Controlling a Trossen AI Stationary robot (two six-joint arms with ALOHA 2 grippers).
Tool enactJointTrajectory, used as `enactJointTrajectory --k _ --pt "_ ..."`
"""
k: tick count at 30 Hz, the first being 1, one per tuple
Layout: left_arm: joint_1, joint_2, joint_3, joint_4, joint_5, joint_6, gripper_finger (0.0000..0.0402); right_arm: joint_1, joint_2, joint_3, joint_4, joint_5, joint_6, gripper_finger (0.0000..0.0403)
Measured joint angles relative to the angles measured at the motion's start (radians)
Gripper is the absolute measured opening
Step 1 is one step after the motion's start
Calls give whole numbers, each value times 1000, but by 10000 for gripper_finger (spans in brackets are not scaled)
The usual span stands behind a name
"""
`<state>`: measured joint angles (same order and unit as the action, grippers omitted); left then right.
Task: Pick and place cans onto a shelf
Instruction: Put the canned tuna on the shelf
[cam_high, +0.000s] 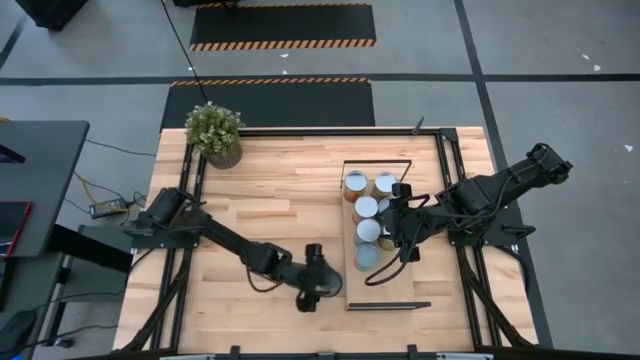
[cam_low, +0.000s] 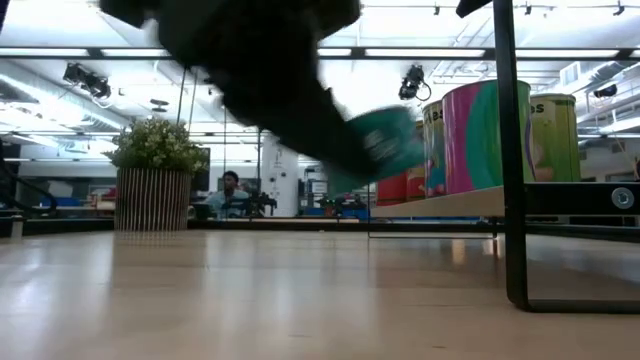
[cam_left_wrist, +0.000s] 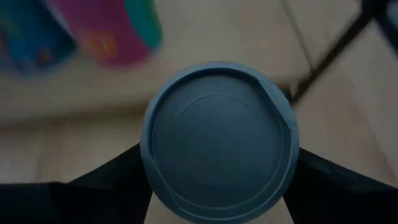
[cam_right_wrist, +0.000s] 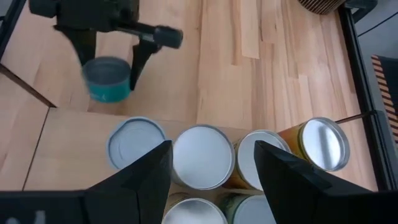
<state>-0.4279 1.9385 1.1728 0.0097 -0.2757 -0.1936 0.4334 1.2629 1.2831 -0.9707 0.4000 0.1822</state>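
A: Where is the can being carried?

B: The teal can (cam_right_wrist: 107, 79) sits between the fingers of the left gripper (cam_high: 320, 283), low in the middle of the high view, just left of the shelf (cam_high: 385, 291). In the left wrist view its blue-grey lid (cam_left_wrist: 219, 142) fills the centre, a dark finger (cam_left_wrist: 118, 177) pressed on each side, so the gripper is clamped on it.

A: And the other cans?

B: Seven of them (cam_high: 370, 208) stand clustered on the upper half of the shelf, right of centre in the high view (silvery and pale tops, some orange labels). In the low view they show at the right as pink, green and red cans.

A: The right arm?

B: The right gripper (cam_high: 403, 222) hovers over that cluster, its fingers (cam_right_wrist: 147, 171) spread apart with nothing between them.

A: Anything else on the desk (cam_high: 270, 190)?

B: A potted plant (cam_high: 215, 132) at the upper left corner.
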Motion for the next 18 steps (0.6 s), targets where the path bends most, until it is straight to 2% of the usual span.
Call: enactJointTrajectory --k 7,13,18 --pt "67 6 0 213 44 147 291 10 0 0 1 -1 31 233" --pt "94 8 1 252 94 161 292 33 0 0 14 -57 -24 233" --pt "89 19 1 281 139 140 292 36 0 0 46 -60 -27 233"
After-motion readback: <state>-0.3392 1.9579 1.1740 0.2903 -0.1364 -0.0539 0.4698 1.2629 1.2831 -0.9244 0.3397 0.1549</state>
